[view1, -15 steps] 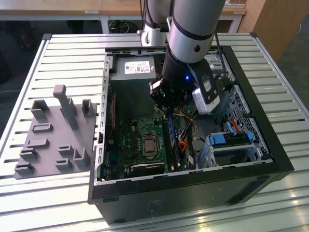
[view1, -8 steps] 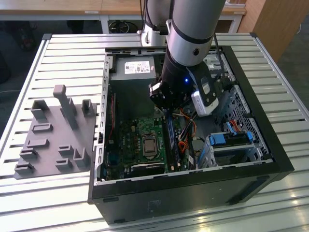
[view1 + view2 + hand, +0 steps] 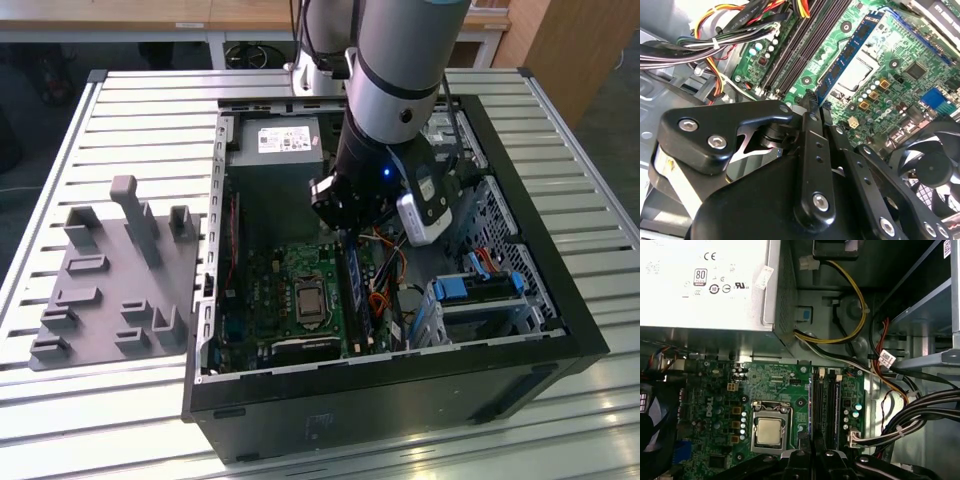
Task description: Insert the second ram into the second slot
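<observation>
Held above the motherboard (image 3: 900,100), the second ram (image 3: 849,51) runs lengthwise away from the gripper (image 3: 817,106), whose jaws, pressed together, sit at its near end.

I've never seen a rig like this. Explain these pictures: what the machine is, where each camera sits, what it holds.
This is one robot arm working over an open computer case on a slatted metal table. The exterior view looks down on it all from off the arm; on that view's left lies a grey holder with upright pegs. Both wrist views come from cameras riding on the arm, so they look past the black gripper into the case, at the green motherboard and the silver power supply. In the second wrist view the gripper's tip is at one end of a blue ram held above the motherboard. It grips the ram.
</observation>
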`<state>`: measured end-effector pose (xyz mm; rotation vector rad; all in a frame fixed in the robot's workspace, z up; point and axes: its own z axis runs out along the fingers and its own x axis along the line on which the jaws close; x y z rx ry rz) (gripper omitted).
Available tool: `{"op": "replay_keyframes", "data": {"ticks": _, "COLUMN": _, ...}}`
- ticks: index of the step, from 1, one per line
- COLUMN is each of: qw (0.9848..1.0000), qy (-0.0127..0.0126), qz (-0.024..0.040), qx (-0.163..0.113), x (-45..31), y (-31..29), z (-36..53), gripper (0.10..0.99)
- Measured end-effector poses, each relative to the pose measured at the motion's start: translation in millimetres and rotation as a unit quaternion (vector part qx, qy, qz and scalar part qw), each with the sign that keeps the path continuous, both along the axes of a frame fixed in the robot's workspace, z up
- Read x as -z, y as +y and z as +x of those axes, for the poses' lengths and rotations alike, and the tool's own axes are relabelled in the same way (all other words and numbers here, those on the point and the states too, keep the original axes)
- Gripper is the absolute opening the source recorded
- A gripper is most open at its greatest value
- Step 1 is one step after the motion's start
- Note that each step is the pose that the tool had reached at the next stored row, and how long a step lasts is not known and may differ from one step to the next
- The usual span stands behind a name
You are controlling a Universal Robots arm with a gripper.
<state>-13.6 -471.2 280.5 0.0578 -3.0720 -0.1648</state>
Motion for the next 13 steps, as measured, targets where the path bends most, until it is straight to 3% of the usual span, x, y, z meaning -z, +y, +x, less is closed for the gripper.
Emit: {"op": "replay_keyframes", "data": {"ticks": 13, "qw": 1.0, "qy": 0.0, "qz": -0.0002, "qx": 0.001, "x": 13.1, "y": 0.0, "z": 0.5, "gripper": 0.137}}
